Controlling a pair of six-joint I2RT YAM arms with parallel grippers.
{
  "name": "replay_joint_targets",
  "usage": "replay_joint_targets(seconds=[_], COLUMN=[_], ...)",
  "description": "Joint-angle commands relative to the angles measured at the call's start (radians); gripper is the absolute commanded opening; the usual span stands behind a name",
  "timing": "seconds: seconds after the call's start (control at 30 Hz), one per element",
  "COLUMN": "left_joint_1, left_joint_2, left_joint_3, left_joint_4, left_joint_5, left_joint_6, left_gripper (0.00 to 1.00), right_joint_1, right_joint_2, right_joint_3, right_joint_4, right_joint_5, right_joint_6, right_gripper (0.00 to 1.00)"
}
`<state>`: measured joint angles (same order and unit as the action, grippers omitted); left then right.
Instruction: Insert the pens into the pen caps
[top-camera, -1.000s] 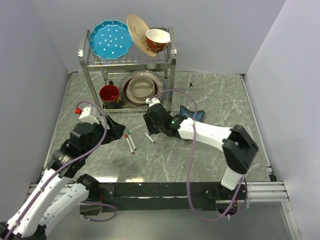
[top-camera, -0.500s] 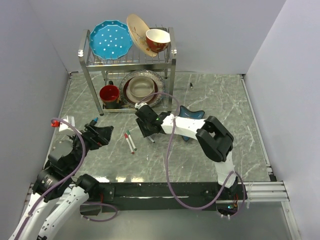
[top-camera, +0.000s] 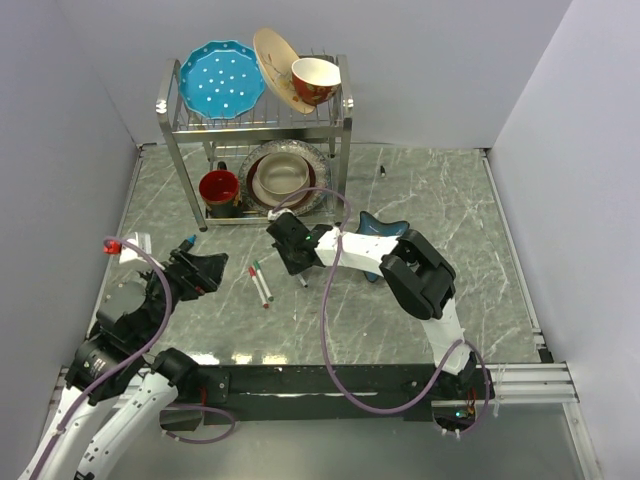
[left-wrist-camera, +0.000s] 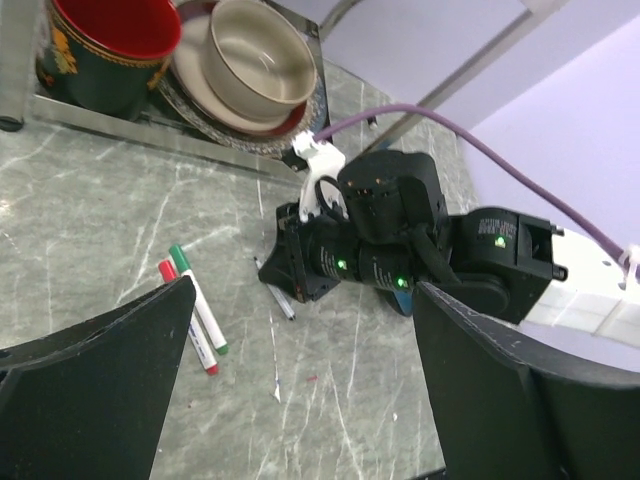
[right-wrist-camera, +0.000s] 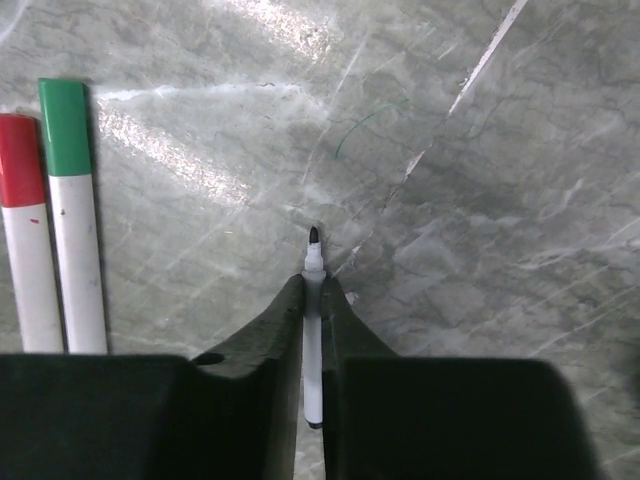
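My right gripper (right-wrist-camera: 312, 285) is shut on a slim white pen (right-wrist-camera: 314, 340) with a bare black tip, held low over the table. In the top view this gripper (top-camera: 293, 262) is at the table's middle, and the pen (top-camera: 302, 279) sticks out toward the front. A red-ended pen (right-wrist-camera: 28, 260) and a green-ended pen (right-wrist-camera: 75, 230) lie side by side just to its left (top-camera: 260, 284). My left gripper (left-wrist-camera: 300, 400) is open and empty, left of these pens (top-camera: 208, 272). A small blue-ended dark thing (top-camera: 189, 241) lies beside it. No loose caps show.
A metal dish rack (top-camera: 345, 130) stands at the back with a blue plate (top-camera: 220, 80), bowls and a red mug (top-camera: 219, 187). A blue star-shaped dish (top-camera: 385, 228) lies under my right arm. Grey walls close in the table's left, back and right sides.
My right gripper has come down and closed on the black-tipped pen. My left arm drew back to the left.
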<state>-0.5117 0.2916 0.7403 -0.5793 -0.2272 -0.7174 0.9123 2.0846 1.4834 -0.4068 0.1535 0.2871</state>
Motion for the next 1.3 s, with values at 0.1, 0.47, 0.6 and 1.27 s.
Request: replay_joint_targets(seconds=[0.1,0.47,0.6,1.27], left_joint_1=[0.001,0.001,0.001,0.001], left_joint_2=[0.047,0.135,0.171,0.388], left_joint_3=[0.007,-0.068,-0.134,-0.223], left_joint_4=[0.058,0.160,0.284,0.780], left_joint_5=[0.135,0.448,0.560,0.841], left_joint_6=[0.039,-0.026,-0.059,-0.202], left_gripper=[0.92,0.85,0.82,0.68], right_joint_1=[0.008,0.007,0.007,0.031], right_joint_2=[-0.036,-0.392,-0.536,-1.006], right_joint_3=[-0.040,-0.253,-0.320,-0.706], right_joint_4=[-0.001,0.152,0.207,0.801], right_joint_5=[0.060,0.011,-0.014,-0.200], right_joint_6=[0.014,0.144,0.217,0.511], right_gripper=[0.00,0.00,0.00,0.00])
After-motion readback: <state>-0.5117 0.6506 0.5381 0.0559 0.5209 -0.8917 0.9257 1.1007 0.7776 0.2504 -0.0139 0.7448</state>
